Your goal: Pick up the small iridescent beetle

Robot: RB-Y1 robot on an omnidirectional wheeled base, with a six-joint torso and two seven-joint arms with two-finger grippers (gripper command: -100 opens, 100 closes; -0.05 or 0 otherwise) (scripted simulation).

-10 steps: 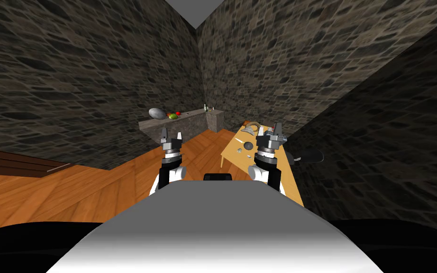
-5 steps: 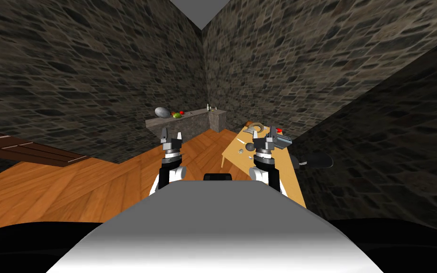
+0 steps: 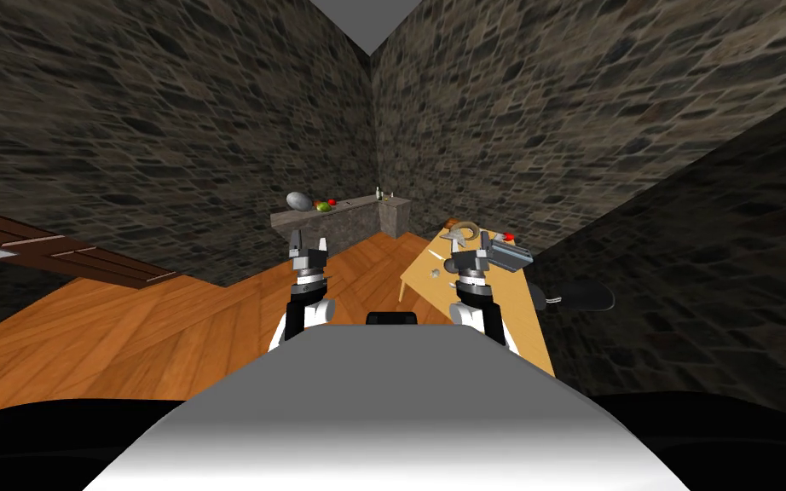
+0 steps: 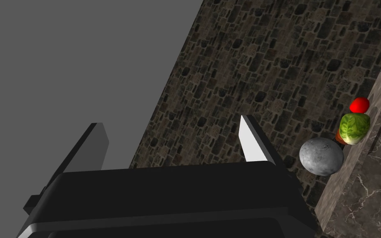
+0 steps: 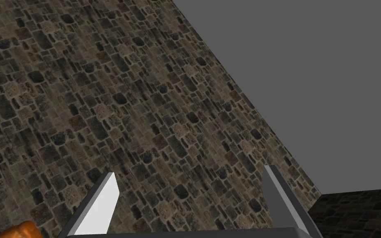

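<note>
Head view: the left gripper (image 3: 308, 243) and the right gripper (image 3: 473, 245) are raised, fingers spread apart, holding nothing. On the right, a wooden table (image 3: 521, 317) carries small items (image 3: 434, 273). The beetle cannot be told among them.

- Walls (image 3: 170, 128): dark cobbled stone in grey and brown patches.
- Ceiling (image 4: 82, 62): plain grey.
- Floor (image 3: 170, 332): orange wood planks.
- Table (image 3: 519, 315), right: paler tan-orange.
- Far counter (image 4: 367, 194): dark grey with white, marble-like veins.
- On it: mottled grey ball (image 4: 321, 156), green leaf-veined lump (image 4: 354, 128), plain red lump (image 4: 359, 105).
- Left gripper (image 4: 170, 120): black body, 1 finger white, 1 grey.
</note>
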